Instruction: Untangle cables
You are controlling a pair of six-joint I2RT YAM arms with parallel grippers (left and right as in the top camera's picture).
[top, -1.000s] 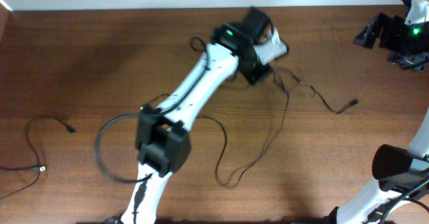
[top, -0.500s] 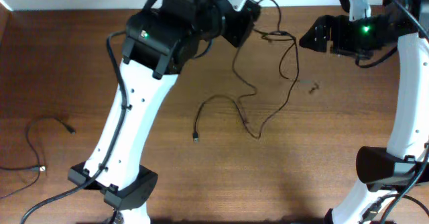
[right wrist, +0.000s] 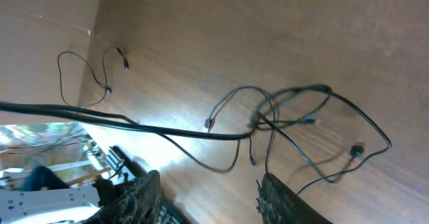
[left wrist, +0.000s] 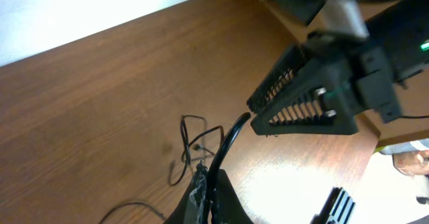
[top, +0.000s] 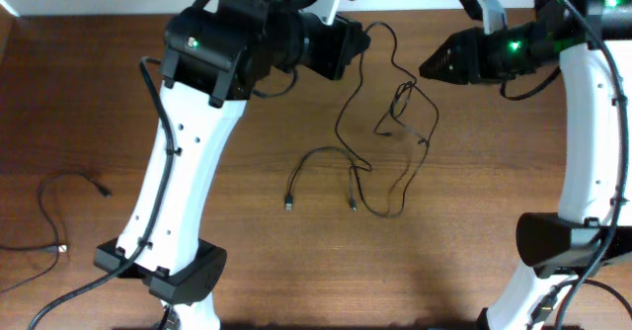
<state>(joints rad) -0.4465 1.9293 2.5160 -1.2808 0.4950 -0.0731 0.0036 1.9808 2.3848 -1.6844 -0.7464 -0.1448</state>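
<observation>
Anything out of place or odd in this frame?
Yes: the cables are snarled into a knot in the middle, with one strand hanging from the raised left pincer. Another thin cable lies by itself far to the left. No damage shows.

Overhead: looks straight down on bench (top: 79, 103), wide. Left wrist: raised, oblique, right end effector (left wrist: 253, 118) close ahead. Right wrist: high, tilted down at bench. All three share the tangled cables (right wrist: 260, 122).

Between my two white arms (top: 183, 172), the tangled thin black cables (top: 399, 113) are hanging from my left gripper above the brown wooden table (top: 99, 93); another thin black cable (top: 96, 184) is lying far left.
</observation>
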